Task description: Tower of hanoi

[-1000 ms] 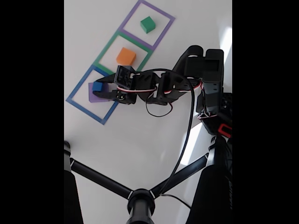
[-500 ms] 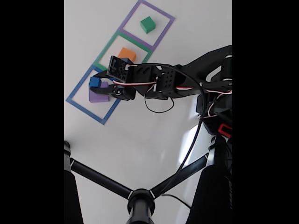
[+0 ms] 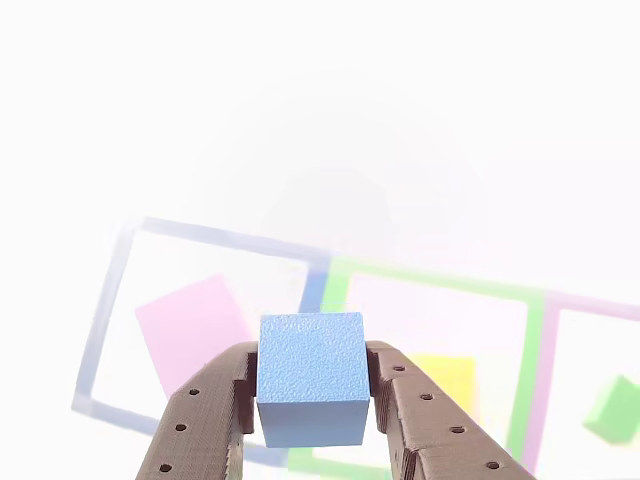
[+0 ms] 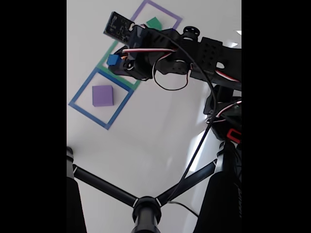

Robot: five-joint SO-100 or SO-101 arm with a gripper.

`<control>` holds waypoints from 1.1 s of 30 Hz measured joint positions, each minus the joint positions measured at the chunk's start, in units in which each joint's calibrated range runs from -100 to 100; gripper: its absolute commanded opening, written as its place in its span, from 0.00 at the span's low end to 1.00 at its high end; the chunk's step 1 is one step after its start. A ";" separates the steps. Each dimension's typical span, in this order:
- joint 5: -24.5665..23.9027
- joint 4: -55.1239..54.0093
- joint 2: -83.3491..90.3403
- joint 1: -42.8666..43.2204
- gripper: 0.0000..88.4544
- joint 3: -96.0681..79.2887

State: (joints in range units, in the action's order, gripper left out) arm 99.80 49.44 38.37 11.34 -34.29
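Observation:
My gripper point(image 3: 312, 400) is shut on a small blue cube point(image 3: 311, 375) and holds it well above the table; in the fixed view the blue cube point(image 4: 113, 60) hangs over the green square. A flat purple block point(image 4: 103, 95) lies alone inside the blue-taped square point(image 4: 77, 96); in the other view it appears as a pale pink block point(image 3: 192, 322). The orange block point(image 3: 444, 378) sits in the green square point(image 3: 528, 350), hidden by the arm in the fixed view. A green cube point(image 4: 154, 21) rests in the purple square point(image 4: 174, 18).
Three taped squares run in a diagonal row across the white table point(image 4: 146, 141). A black tripod-like stand point(image 4: 146, 208) fills the lower part of the fixed view, and the arm's base with cables point(image 4: 226, 116) stands at the right.
The gripper has lifted the blue cube off the purple block and carried it up and toward the green square. The purple block stays behind in the blue square.

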 measured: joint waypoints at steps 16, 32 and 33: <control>0.20 37.96 0.42 -17.77 0.03 32.20; 0.20 38.44 3.38 -27.92 0.03 31.16; 0.20 37.24 3.88 -28.24 0.03 29.94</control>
State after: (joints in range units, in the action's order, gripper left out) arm 100.00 86.68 42.25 -16.91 -4.35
